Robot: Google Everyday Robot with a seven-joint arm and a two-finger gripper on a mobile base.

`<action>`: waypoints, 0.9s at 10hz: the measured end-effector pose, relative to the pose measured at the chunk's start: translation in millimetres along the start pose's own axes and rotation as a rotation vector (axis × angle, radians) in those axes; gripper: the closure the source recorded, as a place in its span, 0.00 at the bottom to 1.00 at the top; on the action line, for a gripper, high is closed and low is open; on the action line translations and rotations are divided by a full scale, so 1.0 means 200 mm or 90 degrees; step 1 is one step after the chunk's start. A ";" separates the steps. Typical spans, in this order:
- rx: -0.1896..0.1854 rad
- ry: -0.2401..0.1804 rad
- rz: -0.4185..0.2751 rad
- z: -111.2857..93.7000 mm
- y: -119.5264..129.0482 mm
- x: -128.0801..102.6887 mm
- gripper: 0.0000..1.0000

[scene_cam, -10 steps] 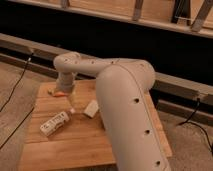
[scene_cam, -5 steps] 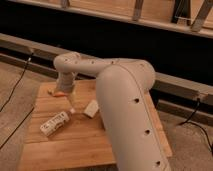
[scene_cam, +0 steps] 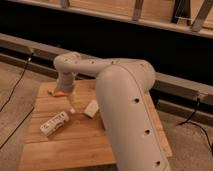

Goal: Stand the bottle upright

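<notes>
- On the front-left part of the table point(scene_cam: 85, 145), the bottle point(scene_cam: 54, 123) lies on its side, slanted, with one end toward the left edge and the other toward the middle.
- A small pale bit point(scene_cam: 72, 110) sits just behind the bottle's inner end; it is too small to tell what it is.
- A beige block point(scene_cam: 91, 108) rests behind and to the right of the bottle, apart from it and close to the arm.
- The gripper point(scene_cam: 63, 91) hangs over the back-left part of the table, behind the bottle and well apart from it. Its jaws are spread and it holds nothing.
- A small orange thing point(scene_cam: 58, 93) lies on the table by the gripper's tip.
- The white arm point(scene_cam: 125, 100) rises from the lower right, bends above the table's back edge and points down.
- A cable point(scene_cam: 15, 90) runs over the floor on the left.
</notes>
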 end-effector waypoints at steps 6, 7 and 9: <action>-0.018 0.009 0.014 0.01 -0.05 -0.02 0.22; -0.025 0.018 -0.008 0.04 -0.04 0.04 0.22; -0.035 0.034 -0.067 0.10 -0.05 0.17 0.22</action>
